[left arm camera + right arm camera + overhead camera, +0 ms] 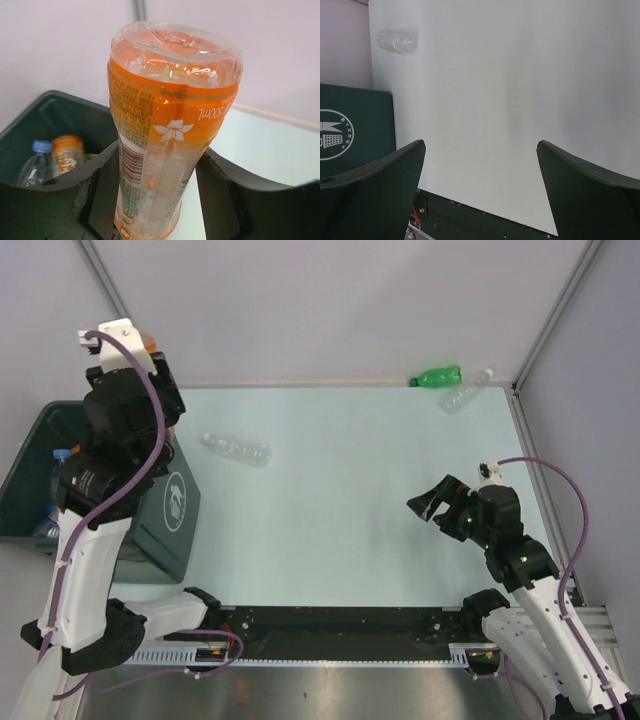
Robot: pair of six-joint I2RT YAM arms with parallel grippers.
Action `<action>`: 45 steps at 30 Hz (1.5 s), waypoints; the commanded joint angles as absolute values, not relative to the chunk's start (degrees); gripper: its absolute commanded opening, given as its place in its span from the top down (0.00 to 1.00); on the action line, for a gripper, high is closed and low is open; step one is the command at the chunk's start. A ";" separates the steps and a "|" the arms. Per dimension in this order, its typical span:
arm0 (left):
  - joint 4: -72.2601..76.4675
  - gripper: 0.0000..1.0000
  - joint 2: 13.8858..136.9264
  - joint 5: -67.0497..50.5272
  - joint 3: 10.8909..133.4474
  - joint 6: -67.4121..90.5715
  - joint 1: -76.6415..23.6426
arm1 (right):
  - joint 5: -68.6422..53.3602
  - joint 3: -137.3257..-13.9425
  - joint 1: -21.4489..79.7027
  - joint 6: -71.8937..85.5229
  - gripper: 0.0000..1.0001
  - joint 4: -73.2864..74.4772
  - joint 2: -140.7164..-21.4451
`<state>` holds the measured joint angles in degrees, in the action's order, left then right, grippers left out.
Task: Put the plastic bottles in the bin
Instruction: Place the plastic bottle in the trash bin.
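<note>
My left gripper is raised over the bin, opening around an orange-labelled bottle that stands bottom-up between its fingers; both fingers touch its sides. In the top view only a sliver of that orange bottle shows beyond the left gripper. Inside the bin lie a clear bottle with a blue cap and a small orange one. A clear bottle lies on the table near the bin. A green bottle and a clear one lie at the far right corner. My right gripper hangs open and empty.
The right wrist view shows the open right gripper facing left over bare table, with the bin's emblem side and the clear bottle ahead. White walls and grey frame posts close the table's back and right side.
</note>
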<state>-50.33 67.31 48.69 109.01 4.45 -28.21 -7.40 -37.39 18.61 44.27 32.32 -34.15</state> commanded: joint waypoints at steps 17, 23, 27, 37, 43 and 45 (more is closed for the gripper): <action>-42.45 0.39 62.66 50.47 101.34 4.38 -7.57 | 7.91 -55.98 18.28 42.80 0.01 34.19 -36.30; -42.71 0.41 66.97 47.64 101.69 5.79 -4.05 | 7.38 -55.99 18.37 42.80 0.01 35.33 -35.51; -43.33 0.15 68.64 45.26 103.09 7.29 -2.46 | 7.47 -56.07 18.28 42.71 0.01 35.51 -35.16; -44.82 0.00 66.62 34.31 105.38 6.95 -2.46 | 7.56 -55.99 18.37 42.45 0.00 36.91 -35.68; -44.74 0.00 65.13 20.06 105.64 7.11 -2.46 | 7.82 -55.99 18.37 42.45 0.00 37.62 -36.30; -44.21 0.00 64.78 13.91 105.12 7.38 -2.55 | 8.00 -55.99 18.28 42.54 0.00 38.23 -36.30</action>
